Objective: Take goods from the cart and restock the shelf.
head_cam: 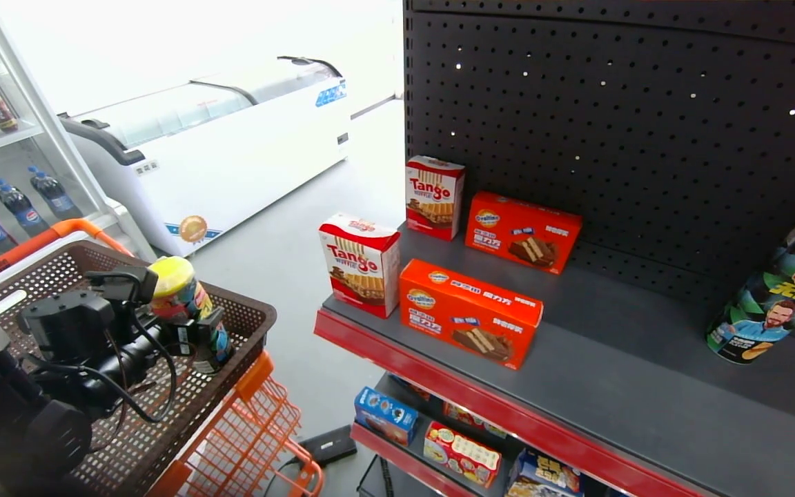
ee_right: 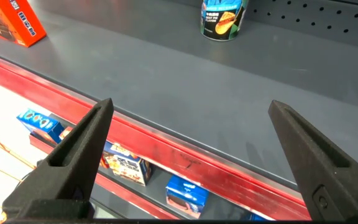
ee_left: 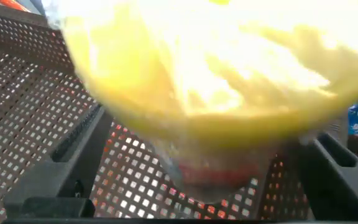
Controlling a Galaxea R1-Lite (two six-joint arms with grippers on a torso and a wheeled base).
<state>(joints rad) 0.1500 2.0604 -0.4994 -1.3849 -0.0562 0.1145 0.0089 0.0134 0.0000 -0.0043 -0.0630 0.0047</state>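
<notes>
Chip can is in the left claw, within the rim of the cart's brown basket. The claw is open around the can's lower body, fingers on either side. The yellow lid is up toward the wrist camera, and the can is tilted, not upright.

Handling guess: a light, thin-walled tube, stiff but crushable under a hard squeeze. The glossy wrap is likely slippery, so grip mid-body, not on the lid, which could pop. Contents are fragile, so set it down softly.

The basket rim is just past the claw on its shelf side, and the can has to clear it going out. To the claw's right and higher is the shelf, with a red lip along the front. The can base must pass over that lip.

Nearest the claw, wafer boxes and orange boxes crowd that end. The front pair is close to the edge and easy to knock. Beyond them is open shelf surface. Farther right a second can stands near the pegboard.

The right claw is released, jaws wide apart with nothing between. It hangs above the red lip, with open shelf just ahead and the second can well beyond. Best room, I judge, is between the orange boxes and the second can.
</notes>
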